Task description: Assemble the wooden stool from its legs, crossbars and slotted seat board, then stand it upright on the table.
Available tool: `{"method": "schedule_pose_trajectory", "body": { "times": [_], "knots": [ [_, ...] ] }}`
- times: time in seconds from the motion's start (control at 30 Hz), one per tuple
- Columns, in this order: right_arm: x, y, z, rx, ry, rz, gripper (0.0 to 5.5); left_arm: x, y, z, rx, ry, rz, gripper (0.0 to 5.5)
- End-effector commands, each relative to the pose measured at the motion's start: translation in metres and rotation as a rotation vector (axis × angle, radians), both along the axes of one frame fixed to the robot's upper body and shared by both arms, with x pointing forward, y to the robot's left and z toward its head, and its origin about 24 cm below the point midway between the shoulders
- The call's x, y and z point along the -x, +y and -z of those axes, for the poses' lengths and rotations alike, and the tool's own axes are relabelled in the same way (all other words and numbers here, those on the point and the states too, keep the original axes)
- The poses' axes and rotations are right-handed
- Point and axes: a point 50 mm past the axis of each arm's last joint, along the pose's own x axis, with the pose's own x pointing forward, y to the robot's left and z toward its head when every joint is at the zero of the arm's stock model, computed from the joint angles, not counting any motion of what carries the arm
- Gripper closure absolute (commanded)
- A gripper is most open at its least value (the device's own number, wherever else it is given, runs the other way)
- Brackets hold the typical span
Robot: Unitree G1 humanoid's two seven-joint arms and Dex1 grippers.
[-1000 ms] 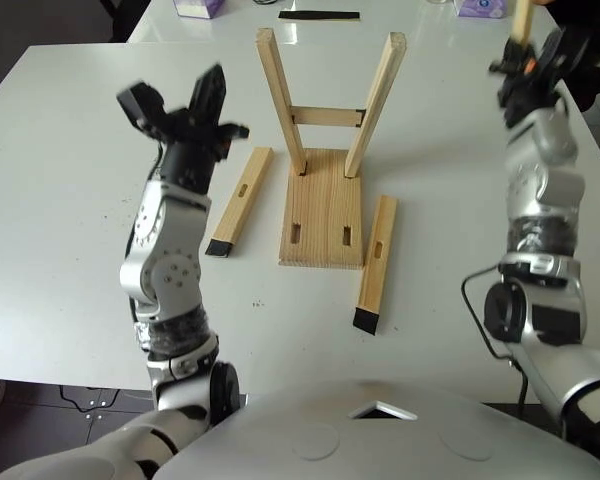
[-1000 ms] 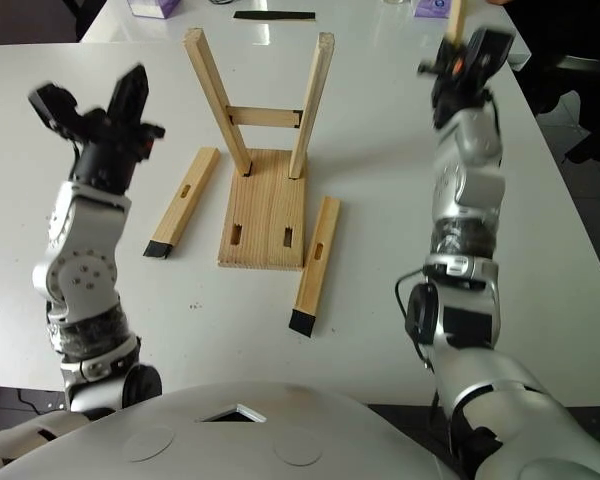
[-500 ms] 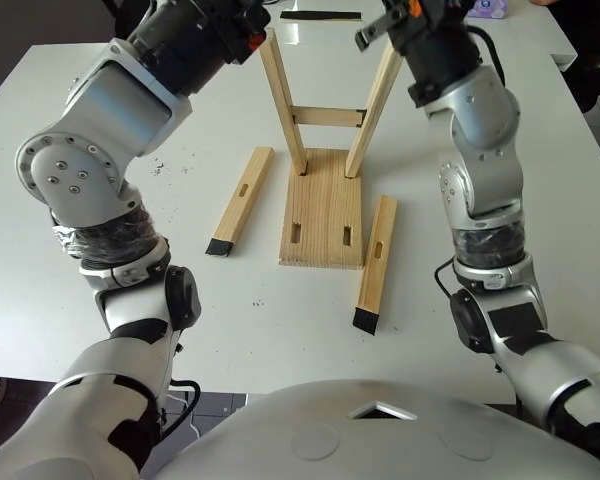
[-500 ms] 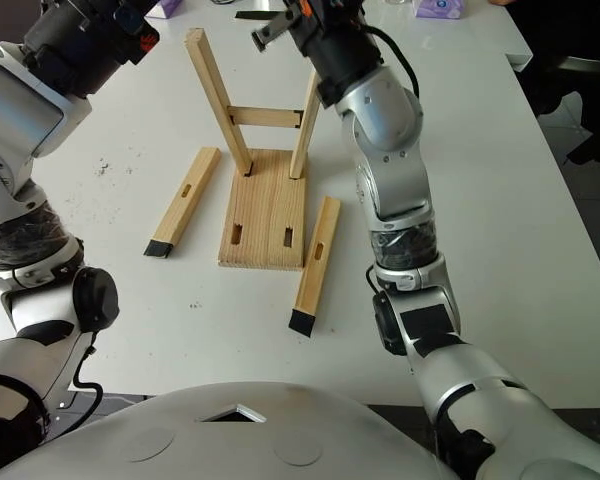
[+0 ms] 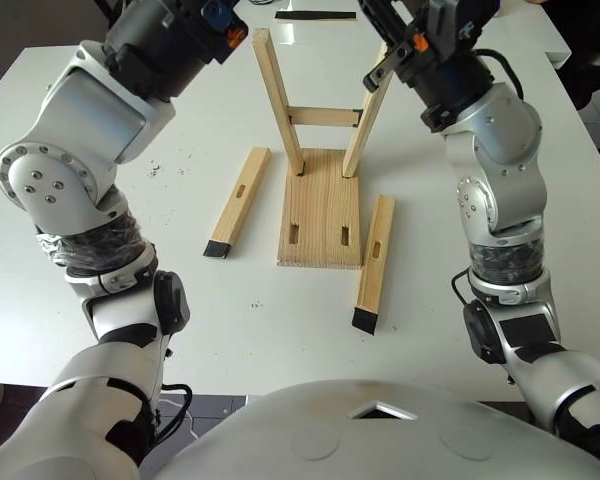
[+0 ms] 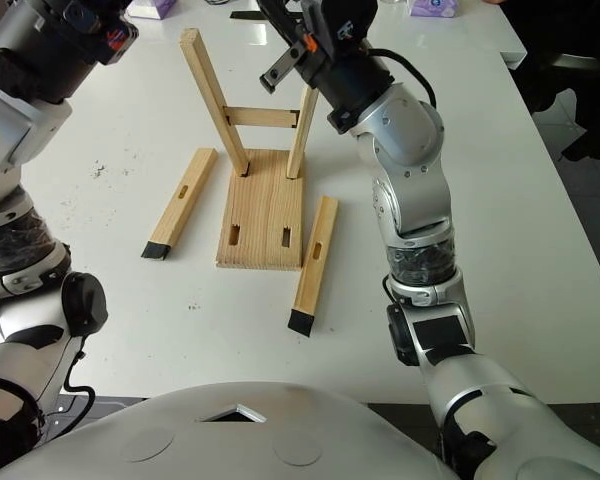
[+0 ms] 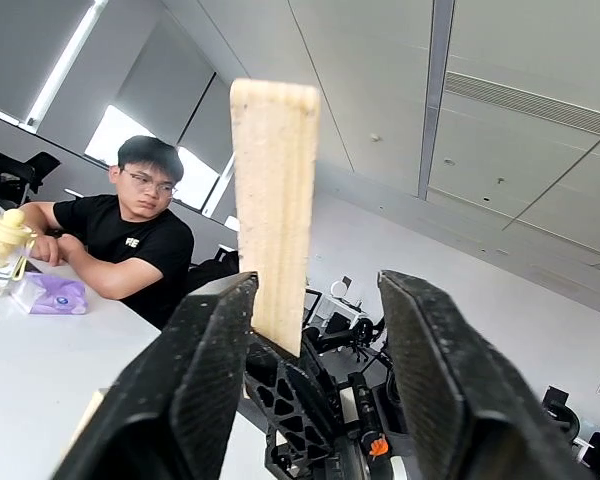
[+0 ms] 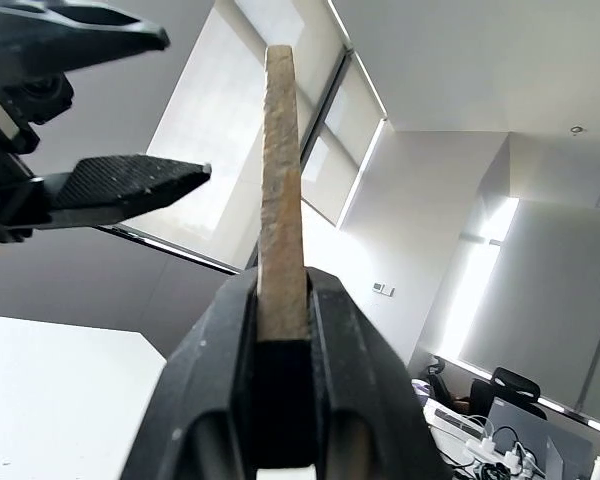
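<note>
The slotted seat board (image 5: 320,212) lies flat on the table. Two legs (image 5: 278,100) (image 5: 365,125) stand in its far slots, joined by a crossbar (image 5: 325,116). One loose leg (image 5: 238,200) lies to the left of the board and another (image 5: 375,262) to its right. Both arms are raised over the standing legs. My right gripper (image 8: 282,285) is shut on a wooden bar (image 8: 283,150), holding it upright. My left gripper (image 7: 318,283) is open, its fingertips just short of that bar (image 7: 275,200).
The white table (image 5: 70,210) has bare room to the left and right of the parts. A black strip (image 5: 318,15) lies at the far edge, with small purple packs (image 6: 158,8) (image 6: 432,8) near it.
Both arms have swung in from the table's sides to above the standing legs. The right gripper has kept the bar, and the open left gripper has come near it.
</note>
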Motion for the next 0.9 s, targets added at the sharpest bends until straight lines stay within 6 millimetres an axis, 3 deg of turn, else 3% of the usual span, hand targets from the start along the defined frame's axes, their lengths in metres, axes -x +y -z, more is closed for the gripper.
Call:
{"method": "schedule_pose_trajectory", "body": {
  "times": [0.03,0.57,0.9],
  "knots": [
    [0.003,0.002,0.005,0.048,0.007,-0.049,5.08,-0.003,0.014,0.0,-0.024,-0.001,-0.008,2.69],
    [0.012,-0.007,0.024,0.269,0.043,-0.203,5.08,0.001,0.011,0.014,-0.068,-0.032,0.02,2.69],
    [0.012,-0.009,0.027,0.251,0.043,-0.175,5.08,0.007,0.01,0.014,-0.082,-0.042,0.025,2.69]
  ]
}}
